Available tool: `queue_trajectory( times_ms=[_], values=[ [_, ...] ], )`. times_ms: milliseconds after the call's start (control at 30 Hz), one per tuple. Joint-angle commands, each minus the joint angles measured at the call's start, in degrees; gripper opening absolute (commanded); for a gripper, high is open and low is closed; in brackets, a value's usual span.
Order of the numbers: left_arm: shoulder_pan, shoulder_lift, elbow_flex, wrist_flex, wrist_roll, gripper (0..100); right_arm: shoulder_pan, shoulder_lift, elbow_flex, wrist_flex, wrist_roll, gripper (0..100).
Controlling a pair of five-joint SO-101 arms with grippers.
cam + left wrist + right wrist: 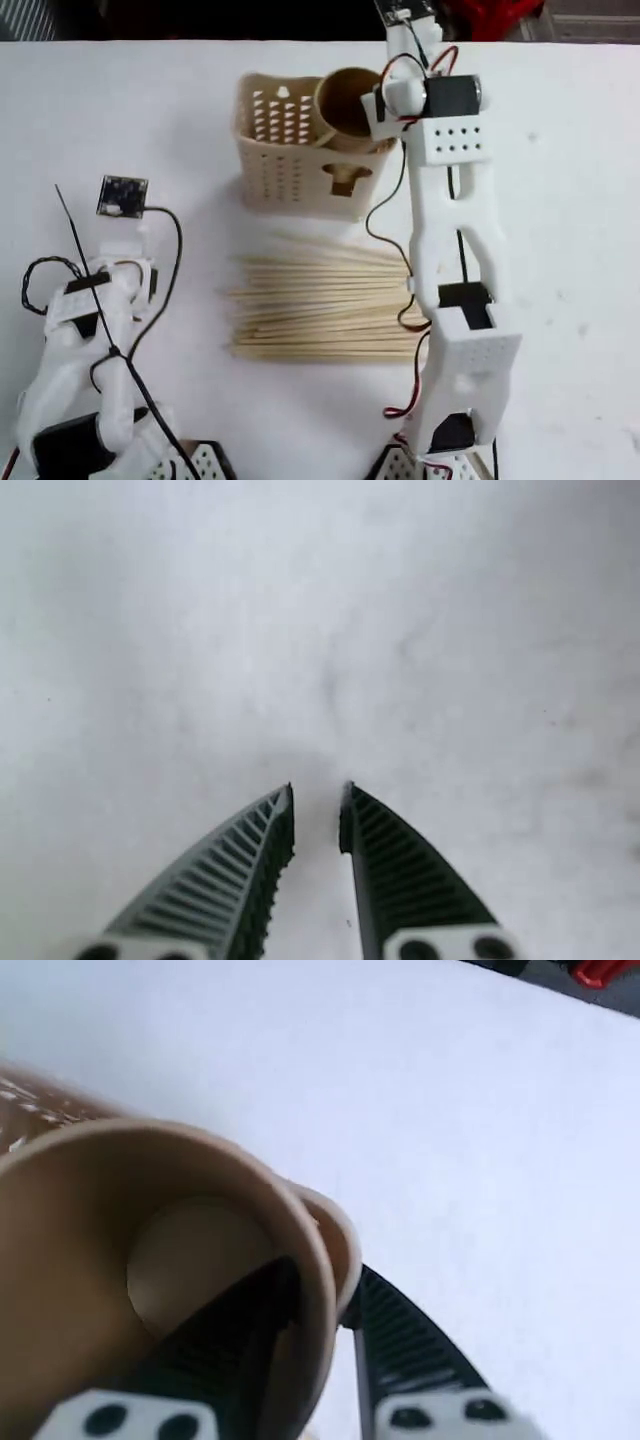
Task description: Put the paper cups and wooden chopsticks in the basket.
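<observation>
The right gripper [322,1282] holds a paper cup [150,1250] by its wall, with one finger inside the rim and the other outside, and in the high view this cup [350,100] is tilted over the right part of the basket [290,160]. The left gripper [317,795] is low over the bare white table [320,600], holding nothing, with only a narrow gap between its tips. The wooden chopsticks [320,310] lie in a flat pile on the table just in front of the basket, and behind the far edge of the table the room is dark, with a red thing [490,15].
</observation>
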Motion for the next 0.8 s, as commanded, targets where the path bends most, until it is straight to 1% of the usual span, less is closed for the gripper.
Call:
queue_trajectory(
  times_ms=[0, 67, 133, 433, 600, 667, 767],
  values=[
    [0.92, -1.45, -0.18, -1.32, -0.70, 10, 1.80, 0.04, -8.88, 9.54, -0.97, 1.4],
    [0.92, -1.45, -0.18, -1.32, -0.70, 10, 1.98, 0.22, -13.63, 12.62, -1.32, 1.4],
    [0.92, -1.45, -0.18, -1.32, -0.70, 10, 2.51, -0.13, -15.47, 12.70, -2.55, 1.3],
    [0.92, -1.45, -0.18, -1.32, -0.70, 10, 5.23, -0.31, -12.92, 12.79, -2.55, 1.3],
    [0.92, -1.45, -0.18, -1.32, -0.70, 10, 4.97, 1.01, -10.11, 12.62, -1.23, 1.5],
    [0.92, -1.45, -0.18, -1.32, -0.70, 10, 4.97, 1.54, -10.20, 12.62, -1.23, 5.3],
    [0.92, -1.45, -0.18, -1.32, -0.70, 10, 4.88, 2.07, -10.20, 12.62, -0.97, 18.4]
  ],
)
